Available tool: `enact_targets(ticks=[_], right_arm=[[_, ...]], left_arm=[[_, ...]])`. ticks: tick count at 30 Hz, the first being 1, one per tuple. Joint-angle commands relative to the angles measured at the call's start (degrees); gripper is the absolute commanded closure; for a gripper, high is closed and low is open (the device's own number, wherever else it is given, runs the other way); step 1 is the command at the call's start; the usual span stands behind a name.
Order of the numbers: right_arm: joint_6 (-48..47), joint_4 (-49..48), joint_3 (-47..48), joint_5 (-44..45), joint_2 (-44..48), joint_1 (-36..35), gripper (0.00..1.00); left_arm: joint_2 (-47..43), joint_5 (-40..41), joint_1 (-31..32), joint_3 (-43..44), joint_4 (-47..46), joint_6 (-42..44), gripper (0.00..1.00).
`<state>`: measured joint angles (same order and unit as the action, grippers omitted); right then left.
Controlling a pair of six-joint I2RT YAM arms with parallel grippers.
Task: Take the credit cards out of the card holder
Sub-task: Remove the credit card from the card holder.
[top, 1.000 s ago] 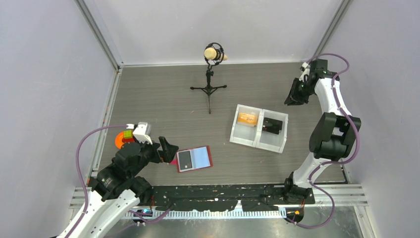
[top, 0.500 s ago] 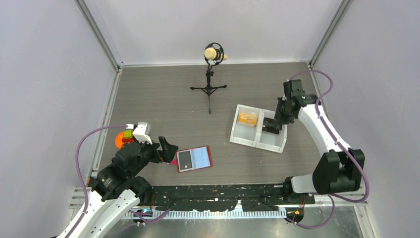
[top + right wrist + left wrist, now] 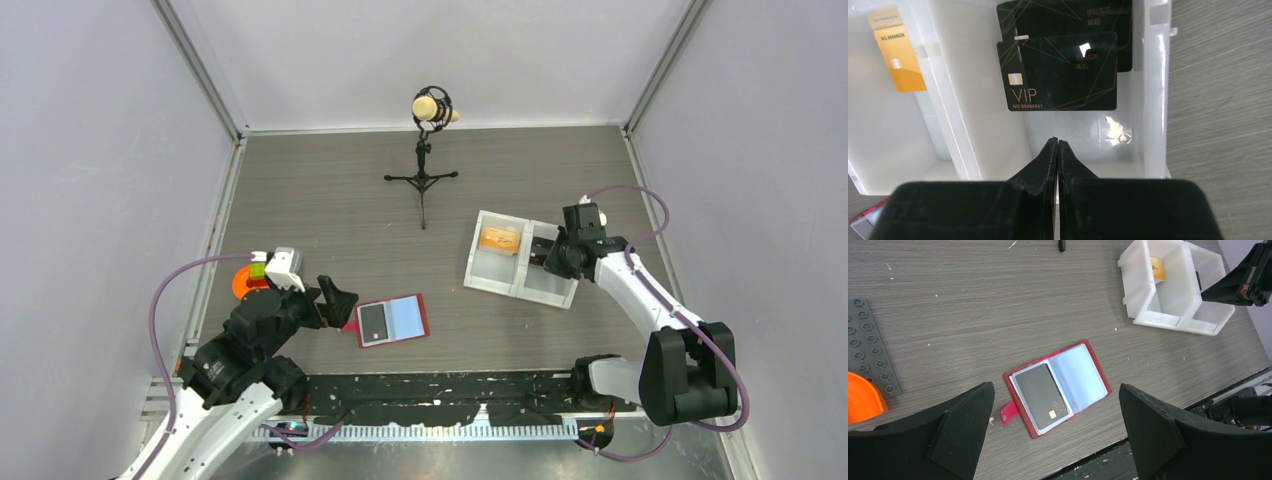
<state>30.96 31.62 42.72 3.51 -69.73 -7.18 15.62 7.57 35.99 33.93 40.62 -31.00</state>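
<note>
While the left arm has not moved over the last second, the right arm has swung in from the far right corner and come down over the tray (image 3: 471,268). The right gripper (image 3: 1057,143) has closed on the way. Its jaws now meet tip to tip with nothing between them, just near of the black cards (image 3: 1063,75).

The tray is white with two compartments and sits right of centre. Its right compartment holds two black cards, overlapping, the nearer one marked VIP. Its left compartment holds one orange card (image 3: 896,61) against the far wall.

The holder (image 3: 1080,375) lies open on the table, near and left of centre, well apart from the tray. A grey card (image 3: 1042,396) sits in its left pocket. The right pocket shows only pale blue lining.

The left gripper (image 3: 340,303) hangs over the holder's left edge, jaws spread wide and holding nothing.

I judge the task unfinished. One card is still in the holder, and the shut, empty right gripper is nowhere near it. The left arm is the one placed to pull that card.
</note>
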Motion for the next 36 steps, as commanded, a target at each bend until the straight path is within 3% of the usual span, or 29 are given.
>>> enact_targets(ticks=[1, 17, 36], right_arm=[[2.92, -9.15, -1.54, 0.40, -1.25, -0.55, 0.95], [5.68, -16.41, -6.84, 2.62, -4.31, -1.17, 0.95], [2.51, -18.93, -2.53, 9.83, -7.22, -1.12, 0.95]], left_arm=[[-0.85, 1.65, 0.10, 0.36, -1.03, 0.56, 0.00], [-0.64, 2.27, 0.13, 0.51, -0.54, 0.51, 0.00], [-0.93, 3.59, 0.13, 0.97, 0.45, 0.71, 0.00]])
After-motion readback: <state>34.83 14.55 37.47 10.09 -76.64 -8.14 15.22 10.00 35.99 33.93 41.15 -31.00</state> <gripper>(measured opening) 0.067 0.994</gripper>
